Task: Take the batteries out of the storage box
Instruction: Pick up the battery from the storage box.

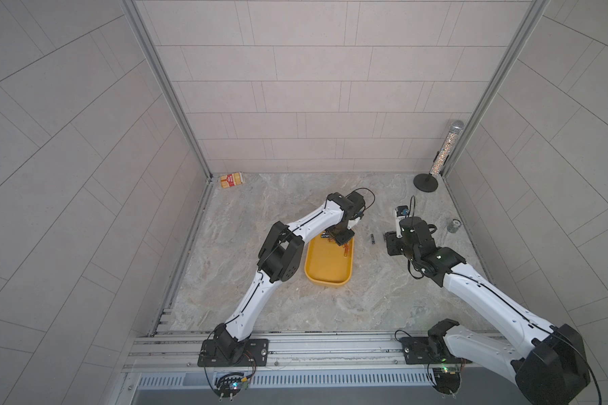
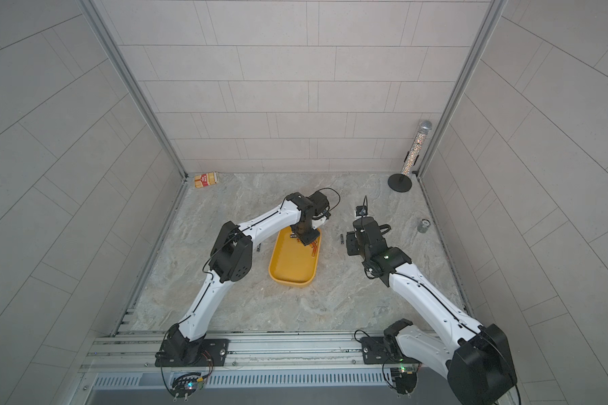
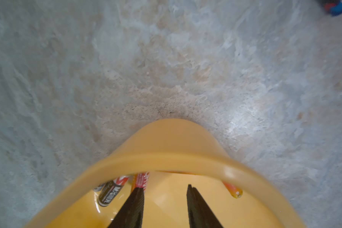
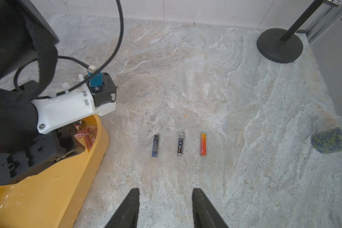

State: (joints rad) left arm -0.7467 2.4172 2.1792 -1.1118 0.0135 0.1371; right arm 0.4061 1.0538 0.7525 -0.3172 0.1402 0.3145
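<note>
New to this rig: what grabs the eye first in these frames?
The yellow box at mid-table draws the eye, with the left gripper open inside its far end beside a cluster of batteries. Next, three more batteries, blue, black and orange, lie in a neat row on the table ahead of the open right gripper.

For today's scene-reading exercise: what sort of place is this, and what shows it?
Probably a robotics lab test cell: a white-and-black left robot arm and right robot arm bolted to a silver aluminium rail, and a marble-patterned tabletop boxed in by pale tiled wall panels.
</note>
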